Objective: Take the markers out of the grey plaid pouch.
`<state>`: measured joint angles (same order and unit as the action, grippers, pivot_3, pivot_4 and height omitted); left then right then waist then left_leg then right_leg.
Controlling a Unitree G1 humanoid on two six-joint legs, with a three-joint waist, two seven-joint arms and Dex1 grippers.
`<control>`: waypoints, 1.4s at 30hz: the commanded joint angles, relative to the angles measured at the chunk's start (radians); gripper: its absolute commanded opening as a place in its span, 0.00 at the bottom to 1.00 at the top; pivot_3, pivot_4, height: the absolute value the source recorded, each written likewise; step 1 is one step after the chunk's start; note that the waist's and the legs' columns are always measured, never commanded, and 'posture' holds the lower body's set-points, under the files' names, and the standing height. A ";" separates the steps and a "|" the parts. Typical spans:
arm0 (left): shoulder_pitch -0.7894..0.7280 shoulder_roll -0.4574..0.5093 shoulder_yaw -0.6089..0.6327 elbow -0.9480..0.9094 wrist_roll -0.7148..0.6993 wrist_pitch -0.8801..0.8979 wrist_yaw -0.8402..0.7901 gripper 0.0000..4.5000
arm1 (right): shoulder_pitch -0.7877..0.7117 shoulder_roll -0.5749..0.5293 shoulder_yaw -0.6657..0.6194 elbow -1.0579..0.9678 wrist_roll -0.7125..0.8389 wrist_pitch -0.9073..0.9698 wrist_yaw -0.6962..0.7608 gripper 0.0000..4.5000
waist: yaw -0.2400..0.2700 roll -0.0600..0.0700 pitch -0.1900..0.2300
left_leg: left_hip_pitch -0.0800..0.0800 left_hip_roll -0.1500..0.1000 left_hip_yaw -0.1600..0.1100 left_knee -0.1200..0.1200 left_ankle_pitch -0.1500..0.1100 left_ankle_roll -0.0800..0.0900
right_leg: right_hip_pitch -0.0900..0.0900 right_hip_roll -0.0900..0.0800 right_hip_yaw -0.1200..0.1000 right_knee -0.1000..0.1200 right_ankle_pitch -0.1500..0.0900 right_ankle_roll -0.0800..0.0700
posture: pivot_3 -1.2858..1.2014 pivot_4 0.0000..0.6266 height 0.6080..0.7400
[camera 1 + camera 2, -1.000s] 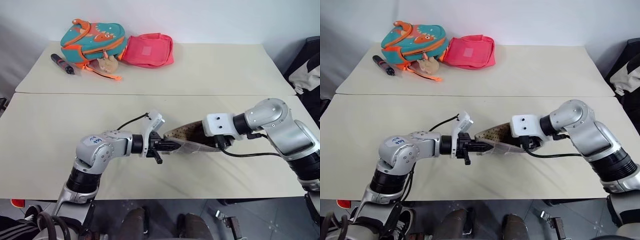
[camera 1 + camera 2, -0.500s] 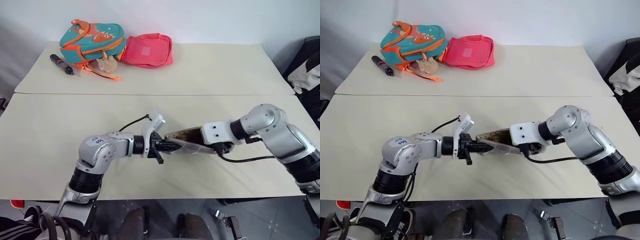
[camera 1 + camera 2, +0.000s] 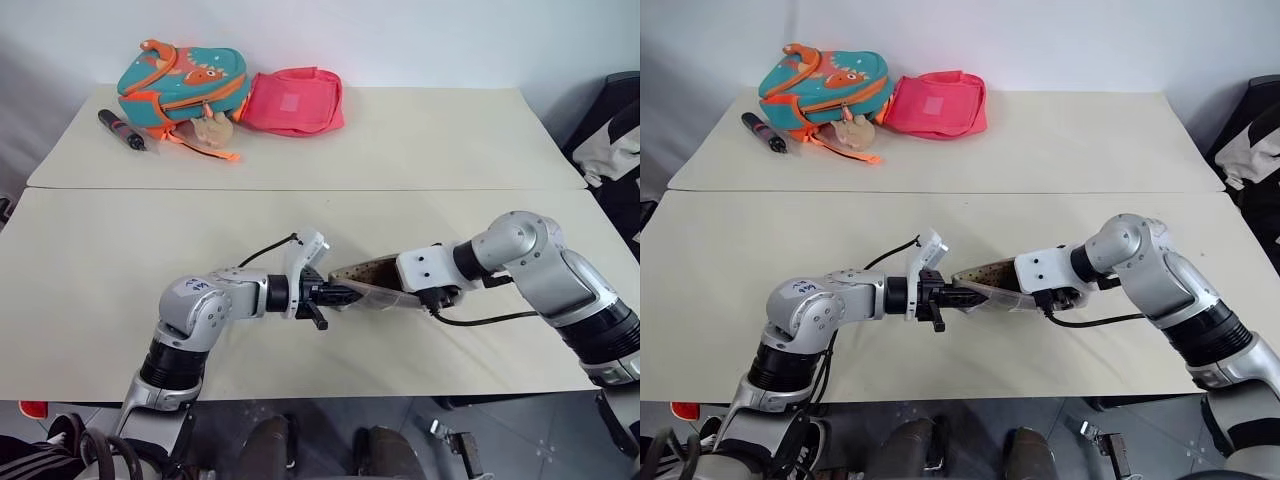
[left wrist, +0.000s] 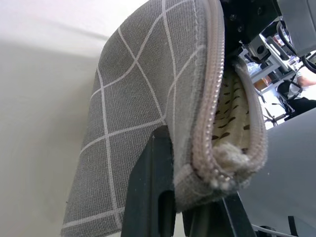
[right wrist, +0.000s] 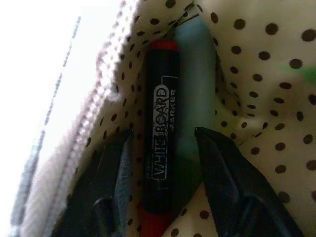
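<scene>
The flat grey plaid fabric pouch with white grid lines [image 3: 375,288] hangs between the two grippers, one end pinched in the left gripper [image 3: 338,294], the right gripper [image 5: 163,170] inside its open mouth. Inside, the slim black marker with red ends [image 5: 159,163] lies between the right jaws, and the thicker pale teal marker [image 5: 193,94] lies just beside it, apparently also between them.

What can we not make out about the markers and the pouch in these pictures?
- Head views: the markers, hidden inside the grey plaid pouch.
- Right wrist view: the teal marker's cap end, hidden behind the right pincer.
- Left wrist view: the pouch's far end, blocked by the right arm.
</scene>
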<state>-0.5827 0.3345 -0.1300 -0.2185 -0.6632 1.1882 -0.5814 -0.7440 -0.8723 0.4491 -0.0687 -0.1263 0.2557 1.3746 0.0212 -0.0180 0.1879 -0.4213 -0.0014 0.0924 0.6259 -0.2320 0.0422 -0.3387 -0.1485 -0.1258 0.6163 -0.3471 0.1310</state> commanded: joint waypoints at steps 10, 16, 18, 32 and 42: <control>0.014 0.006 0.026 -0.004 -0.006 -0.010 0.004 0.00 | 0.010 0.038 0.047 0.108 -0.110 -0.060 -0.012 0.42 | -0.012 0.000 0.000 | 0.000 0.001 0.000 0.002 0.000 0.000 | 0.000 0.001 0.000 0.002 0.000 0.000 | 0.52 0.24 1.00; 0.019 0.008 0.023 -0.007 -0.005 -0.013 0.005 0.00 | 0.016 0.043 0.034 0.108 -0.115 -0.046 0.002 0.11 | -0.017 0.000 0.000 | 0.000 0.000 0.000 0.002 0.000 0.000 | 0.000 0.000 0.000 0.002 0.000 0.000 | 0.52 0.24 1.00; 0.018 0.007 0.023 -0.005 -0.006 -0.012 0.005 0.00 | 0.016 0.044 0.024 0.094 -0.108 -0.042 0.004 0.11 | -0.018 0.000 0.000 | 0.000 0.000 0.000 0.002 0.000 0.000 | 0.000 0.000 0.001 0.002 0.000 0.000 | 0.52 0.24 1.00; 0.020 0.018 -0.010 -0.001 0.014 -0.041 -0.004 0.00 | -0.032 0.042 -0.152 -0.076 0.143 0.244 0.049 0.11 | -0.016 0.000 0.000 | 0.000 0.000 0.000 0.001 -0.001 0.000 | 0.000 -0.001 0.001 0.002 0.000 0.000 | 0.52 0.24 1.00; 0.016 0.049 -0.050 -0.001 0.071 -0.091 -0.004 0.00 | -0.065 0.046 -0.259 -0.145 0.351 0.432 0.047 0.11 | -0.014 0.000 0.000 | 0.000 0.000 0.000 0.001 -0.001 -0.001 | 0.000 -0.001 0.001 0.002 0.000 0.000 | 0.52 0.24 1.00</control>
<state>-0.5719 0.3801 -0.1716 -0.2203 -0.6129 1.1088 -0.5907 -0.7771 -0.8196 0.2527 -0.1619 0.1657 0.6570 1.4130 0.0071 -0.0181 0.1879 -0.4217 -0.0011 0.0920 0.6268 -0.2328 0.0416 -0.3392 -0.1494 -0.1250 0.6179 -0.3471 0.1309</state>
